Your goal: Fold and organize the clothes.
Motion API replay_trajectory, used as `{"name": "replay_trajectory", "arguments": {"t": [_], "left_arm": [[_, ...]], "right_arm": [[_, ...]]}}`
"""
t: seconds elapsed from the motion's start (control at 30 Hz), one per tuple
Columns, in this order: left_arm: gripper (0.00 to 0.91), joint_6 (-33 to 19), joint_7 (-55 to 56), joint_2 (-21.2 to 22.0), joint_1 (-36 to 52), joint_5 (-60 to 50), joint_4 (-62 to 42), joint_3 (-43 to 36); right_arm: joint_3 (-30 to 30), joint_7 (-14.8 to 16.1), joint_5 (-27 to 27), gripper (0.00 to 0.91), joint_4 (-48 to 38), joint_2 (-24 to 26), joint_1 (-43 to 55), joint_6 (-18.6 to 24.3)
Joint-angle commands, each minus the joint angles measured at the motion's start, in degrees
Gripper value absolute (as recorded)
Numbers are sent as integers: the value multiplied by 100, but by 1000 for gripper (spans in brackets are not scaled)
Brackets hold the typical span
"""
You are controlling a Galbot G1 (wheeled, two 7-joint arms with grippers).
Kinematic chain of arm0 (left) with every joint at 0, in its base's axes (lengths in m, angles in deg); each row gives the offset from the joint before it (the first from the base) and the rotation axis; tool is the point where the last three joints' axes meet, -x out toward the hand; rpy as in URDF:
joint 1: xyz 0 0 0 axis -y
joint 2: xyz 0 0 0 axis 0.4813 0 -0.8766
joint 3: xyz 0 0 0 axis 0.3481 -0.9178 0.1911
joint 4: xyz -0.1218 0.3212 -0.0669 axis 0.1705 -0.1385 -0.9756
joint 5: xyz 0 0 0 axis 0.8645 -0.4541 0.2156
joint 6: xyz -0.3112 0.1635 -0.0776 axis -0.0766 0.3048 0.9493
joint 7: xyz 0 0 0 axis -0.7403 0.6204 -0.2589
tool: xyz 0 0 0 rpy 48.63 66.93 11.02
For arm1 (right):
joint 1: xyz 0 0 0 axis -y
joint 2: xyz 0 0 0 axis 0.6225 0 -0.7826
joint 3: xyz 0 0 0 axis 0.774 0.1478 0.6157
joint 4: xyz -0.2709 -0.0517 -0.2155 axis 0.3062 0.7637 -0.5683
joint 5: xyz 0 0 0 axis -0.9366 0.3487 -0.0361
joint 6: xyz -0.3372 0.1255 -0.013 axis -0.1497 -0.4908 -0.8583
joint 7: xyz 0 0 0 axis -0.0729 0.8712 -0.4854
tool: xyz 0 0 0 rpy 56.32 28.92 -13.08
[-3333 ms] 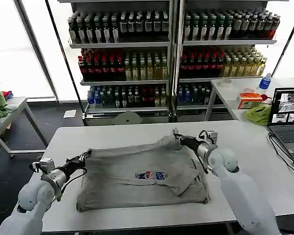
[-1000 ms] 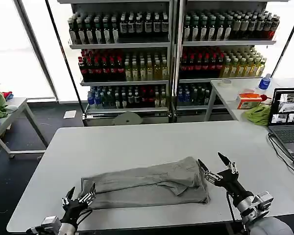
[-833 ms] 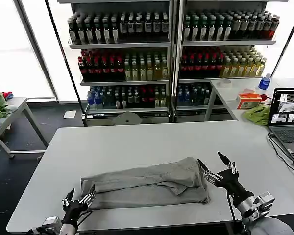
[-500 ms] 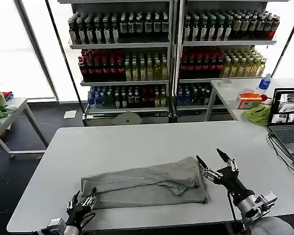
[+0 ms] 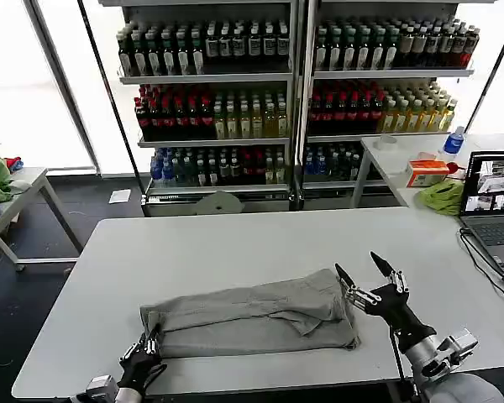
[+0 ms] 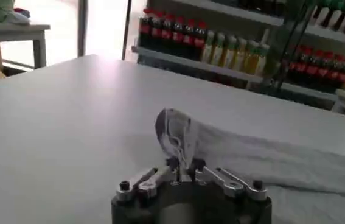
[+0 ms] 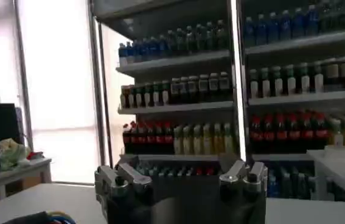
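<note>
A shop: drink shelves (image 5: 294, 92) full of bottles behind the table (image 5: 235, 243)

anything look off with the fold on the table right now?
Yes. The gray shirt is folded unevenly: its right half bunches into a rumpled hump, edges misaligned. Its near-left corner stands up, pinched in the left tool. The right tool is open beside it.

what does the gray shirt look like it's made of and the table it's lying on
Shirt: soft matte woven or knit fabric, probably cotton; it creases and slumps in folds. Table: smooth, hard white top, likely laminate or painted board; it shows a faint sheen and no grain.
</note>
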Motion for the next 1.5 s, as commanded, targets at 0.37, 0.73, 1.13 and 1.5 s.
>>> {"name": "replay_trajectory", "arguments": {"t": [0.37,0.73,1.13,1.5], "left_arm": [[0,72,-505,-266,12,85,229,1409],[0,189,-1844,-1772,192,-117,-548,3221],[10,922,-250,-2388,425,1637,498,1245],[10,677,1016,-1980,1305,2170,1131,-1155]], "right_arm": [[87,-5,96,907,-41,28,200,-26],[167,-2,76,907,-124,17,281,-21],[105,21,25,907,-107,-83,147,7],[31,45,-261,907,45,-509,-444,151]]}}
